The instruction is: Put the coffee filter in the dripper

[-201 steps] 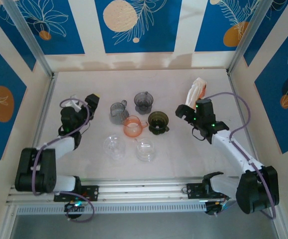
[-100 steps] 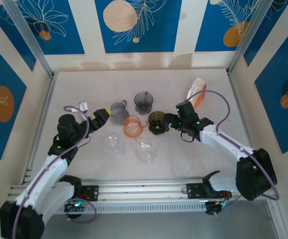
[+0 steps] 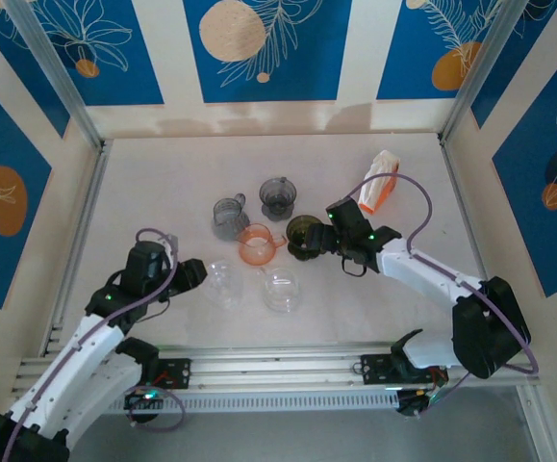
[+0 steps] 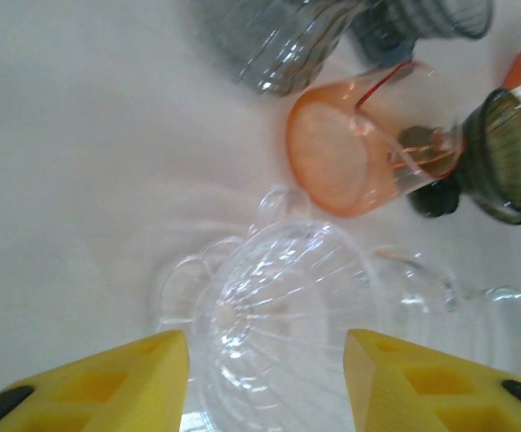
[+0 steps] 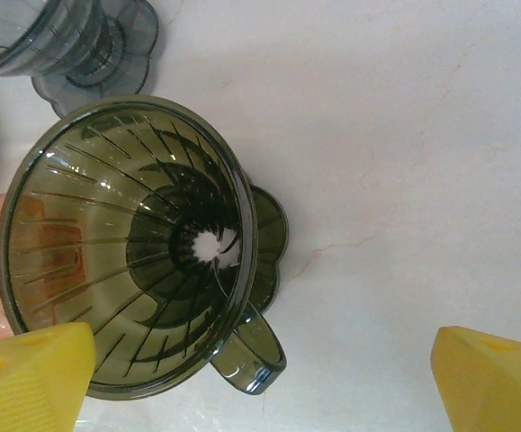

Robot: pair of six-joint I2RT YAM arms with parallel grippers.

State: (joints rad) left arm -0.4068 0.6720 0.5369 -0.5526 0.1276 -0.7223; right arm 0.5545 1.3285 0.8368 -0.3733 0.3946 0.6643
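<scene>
Top external view: a pack of coffee filters [image 3: 380,181], white and orange, lies at the far right of the pale surface [image 3: 163,183] - well apart from the cluster of plastic drippers and jugs at centre. From the right wrist, the right jaws are seen spread wide above a dark green dripper [image 5: 125,243], which stands upright. From the left wrist, the left jaws stand apart with a clear dripper's [image 4: 278,315] near rim between their tips - an orange jug [image 4: 341,157] sits just beyond.
</scene>
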